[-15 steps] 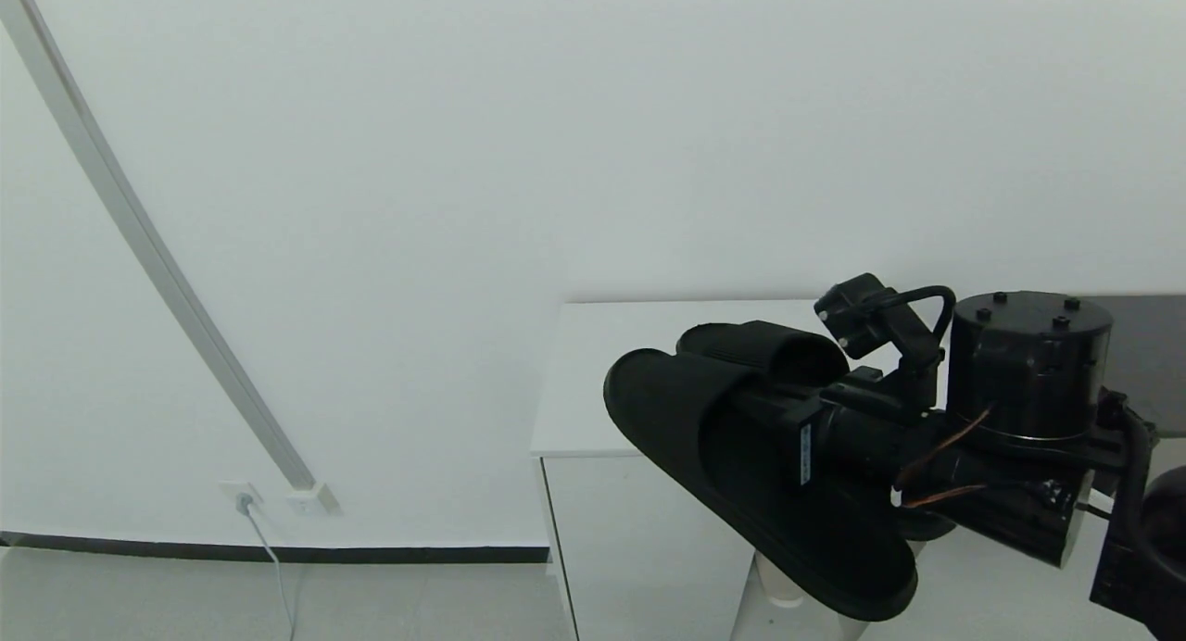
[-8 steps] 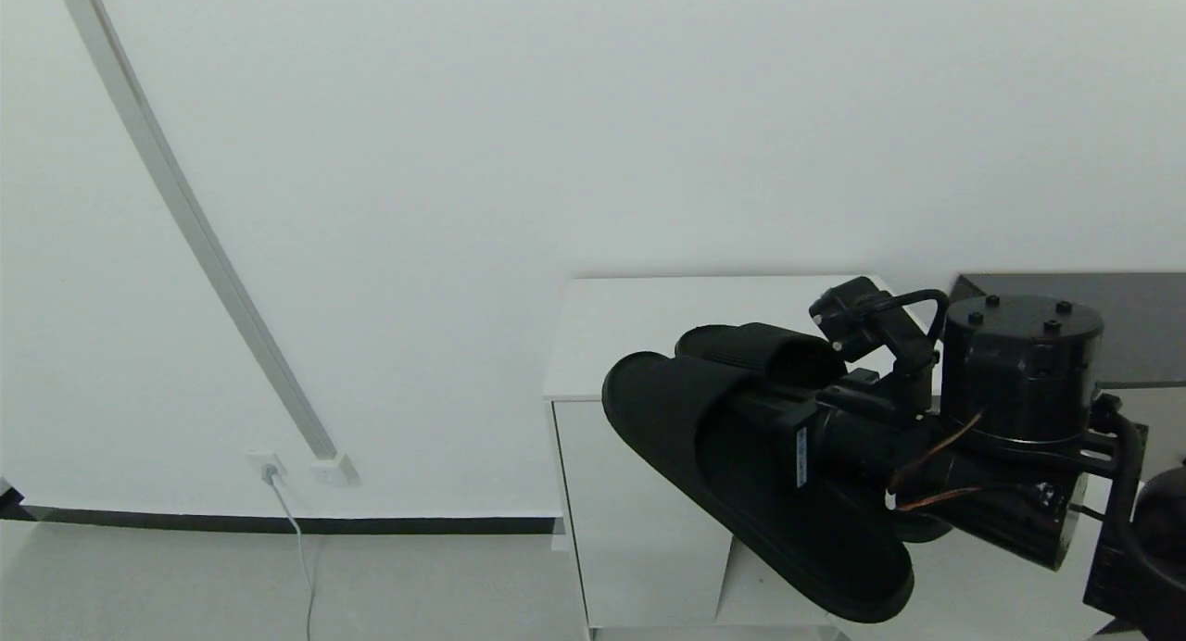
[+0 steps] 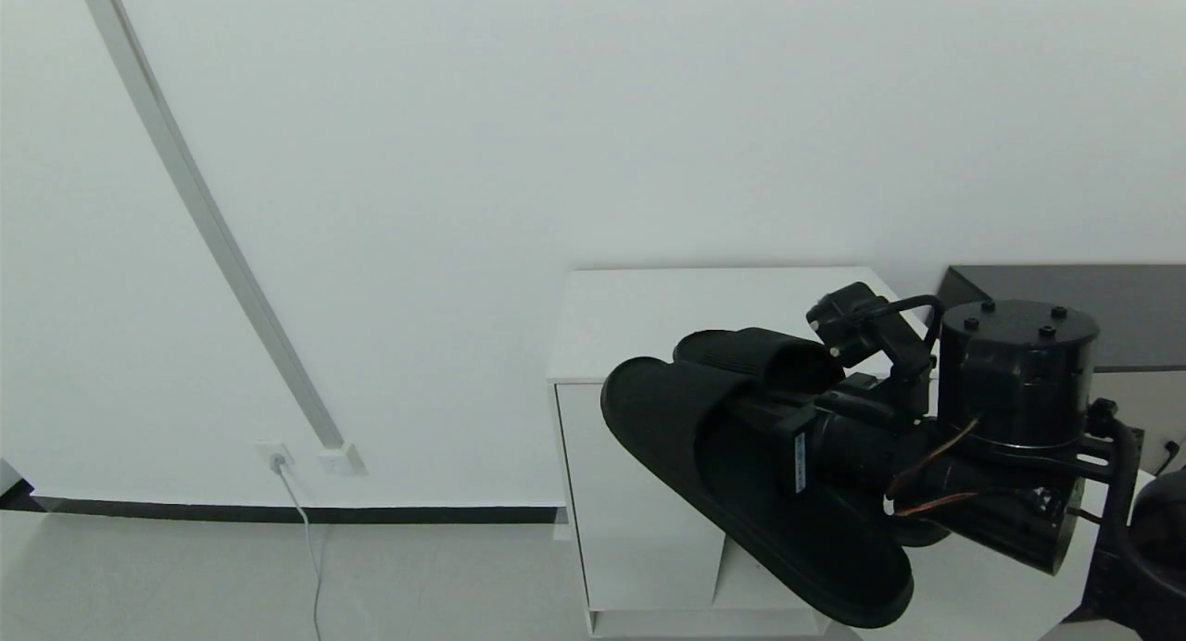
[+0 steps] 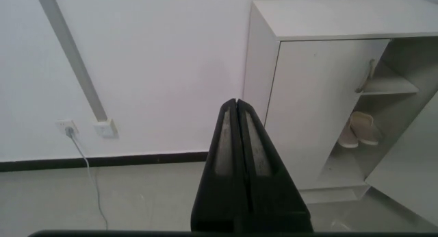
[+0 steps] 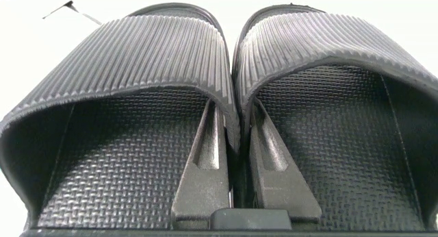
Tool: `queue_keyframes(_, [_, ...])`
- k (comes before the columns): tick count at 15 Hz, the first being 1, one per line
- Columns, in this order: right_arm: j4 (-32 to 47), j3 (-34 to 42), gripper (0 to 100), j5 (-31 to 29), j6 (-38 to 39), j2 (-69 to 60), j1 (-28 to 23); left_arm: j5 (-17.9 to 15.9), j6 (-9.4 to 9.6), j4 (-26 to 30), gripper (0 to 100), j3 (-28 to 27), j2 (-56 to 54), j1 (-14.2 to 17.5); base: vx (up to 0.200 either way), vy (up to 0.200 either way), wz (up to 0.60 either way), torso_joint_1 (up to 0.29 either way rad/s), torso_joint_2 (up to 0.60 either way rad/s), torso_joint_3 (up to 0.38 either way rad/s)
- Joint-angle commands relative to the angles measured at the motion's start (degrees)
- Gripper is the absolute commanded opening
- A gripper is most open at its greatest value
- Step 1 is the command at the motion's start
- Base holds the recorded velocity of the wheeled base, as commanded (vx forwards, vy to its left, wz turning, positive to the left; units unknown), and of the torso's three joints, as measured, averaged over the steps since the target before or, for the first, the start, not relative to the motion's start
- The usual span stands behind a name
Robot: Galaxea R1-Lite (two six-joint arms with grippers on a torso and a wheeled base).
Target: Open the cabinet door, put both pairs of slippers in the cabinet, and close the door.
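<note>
slippers in right claw, pale pair perhaps inside cabinet

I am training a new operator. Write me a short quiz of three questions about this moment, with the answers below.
1. True or false: the left claw is shut and holds nothing.
2. What does the right claw grip? A) the black slippers B) a cup C) a towel
3. Fill in the missing word: a pale pair of slippers lies on a shelf inside the open ____.

Key: 1 true; 2 A; 3 cabinet.
</note>
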Motion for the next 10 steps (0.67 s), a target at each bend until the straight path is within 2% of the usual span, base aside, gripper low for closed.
queue_keyframes(1, [0.01, -0.06, 0, -0.08, -0.01, 0.32, 0.05, -0.01, 0.02, 0.03, 0, 0.01, -0.01, 0.01, 0.0, 0.0, 0.0, 0.0, 0.0, 0.0])
queue_keyframes(10, [0.1, 0.21, 0, -0.08, -0.1, 0.4, 0.05, -0.01, -0.07, 0.03, 0, 0.01, -0.01, 0.01, 0.0, 0.0, 0.0, 0.0, 0.0, 0.0])
